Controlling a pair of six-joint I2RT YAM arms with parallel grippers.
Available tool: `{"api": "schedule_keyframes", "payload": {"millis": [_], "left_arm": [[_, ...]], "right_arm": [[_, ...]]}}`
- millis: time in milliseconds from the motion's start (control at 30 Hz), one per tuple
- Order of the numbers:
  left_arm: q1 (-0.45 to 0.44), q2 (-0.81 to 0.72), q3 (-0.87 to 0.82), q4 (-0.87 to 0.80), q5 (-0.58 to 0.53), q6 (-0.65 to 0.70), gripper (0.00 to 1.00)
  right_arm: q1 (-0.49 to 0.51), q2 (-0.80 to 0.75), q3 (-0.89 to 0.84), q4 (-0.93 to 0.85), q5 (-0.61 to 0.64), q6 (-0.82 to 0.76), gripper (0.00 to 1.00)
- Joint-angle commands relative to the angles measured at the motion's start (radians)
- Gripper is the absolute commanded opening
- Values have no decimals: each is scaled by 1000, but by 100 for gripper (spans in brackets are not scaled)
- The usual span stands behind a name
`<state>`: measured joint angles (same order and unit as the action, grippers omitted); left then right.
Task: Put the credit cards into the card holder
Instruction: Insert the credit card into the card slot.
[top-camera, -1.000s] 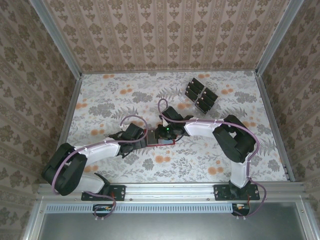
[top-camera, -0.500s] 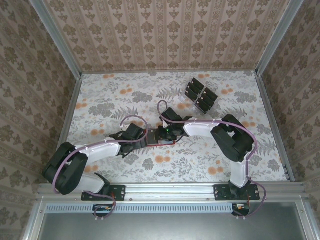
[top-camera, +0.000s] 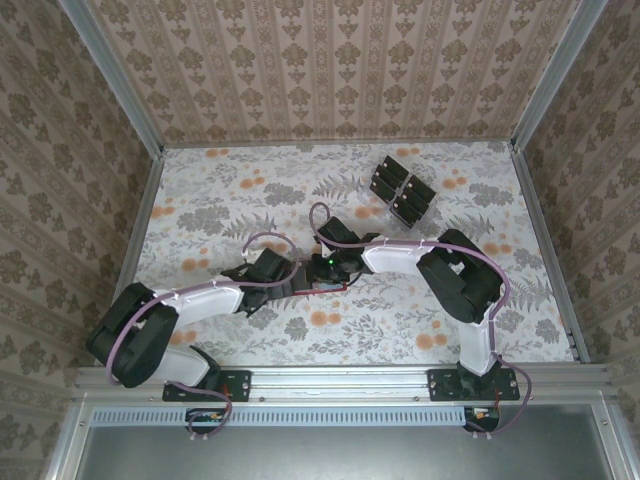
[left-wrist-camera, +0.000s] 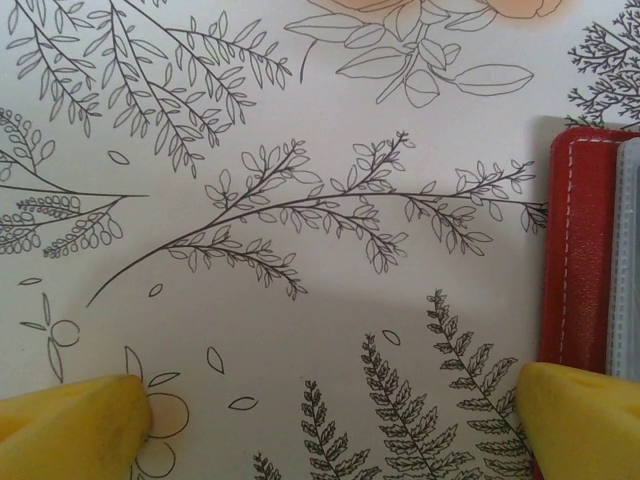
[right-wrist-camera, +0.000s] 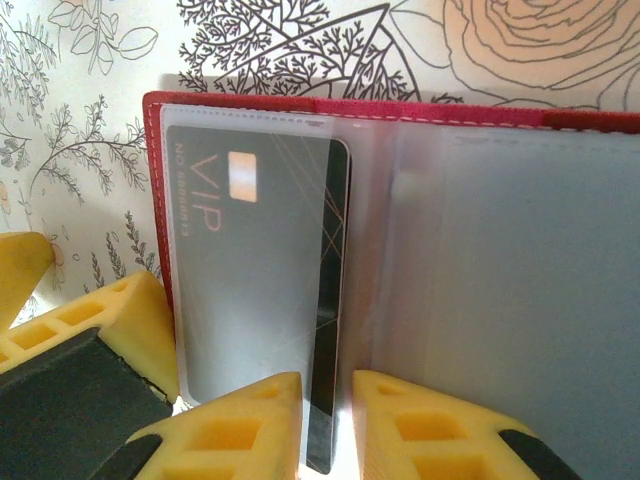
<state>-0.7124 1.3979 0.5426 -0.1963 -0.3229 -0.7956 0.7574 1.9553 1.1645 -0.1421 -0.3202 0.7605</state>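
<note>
Step in hand: seating one VIP card (right-wrist-camera: 260, 270) in the 9 o'clock clear sleeve (right-wrist-camera: 250, 130) of the open red card holder (right-wrist-camera: 152, 180), lying mid-table btwn the wrists; card's mostly in, a dark strip on its 3 o'clock side uncovered, its 6 o'clock end sitting btwn the fingers of the right gripper (right-wrist-camera: 325, 420), jaws nearly closed, tho can't tell if they actually pinch it. Left gripper (left-wrist-camera: 330, 420) gapes wide, holding nothing, one finger just beside the holder's outer edge. Next, I'd judge: nudge card toward 9 till flush; let go; fetch another from the credit cards (top-camera: 400, 190) at approx 1 o'clock.
</note>
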Motion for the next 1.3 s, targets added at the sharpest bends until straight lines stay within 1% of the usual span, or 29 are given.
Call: {"api": "schedule_keyframes", "payload": {"millis": [0,300,567,600,700,733,800,933,1100,1267], "left_arm": [[-3,68,-52,70,84,-19,100],[-30,96,-49,94,85,-33,100],[-38,69,-42,82,86,-31,100],[-36,55,-39,70,83,-28,100],[-27,-3,-20,25,73,-14,100],[-20,-28,-15,10,73,-10,100],[-1,-69,-8,-15,74,-3,100],[42,-124,13,-66,79,22,100],[77,-142,21,-101,81,41,100],[85,-140,3,-97,85,35,100]], "right_arm": [[10,31,19,-20,-22,16,22],[10,38,-6,81,-100,96,21],[14,40,-5,73,-104,94,21],[13,38,-5,65,-100,89,23],[13,20,-3,24,-61,63,34],[13,11,-2,7,-45,51,37],[11,1,4,-17,-24,32,39],[13,-4,30,-70,5,-9,40],[26,-6,61,-131,51,-55,45],[46,1,92,-179,84,-87,47]]}}
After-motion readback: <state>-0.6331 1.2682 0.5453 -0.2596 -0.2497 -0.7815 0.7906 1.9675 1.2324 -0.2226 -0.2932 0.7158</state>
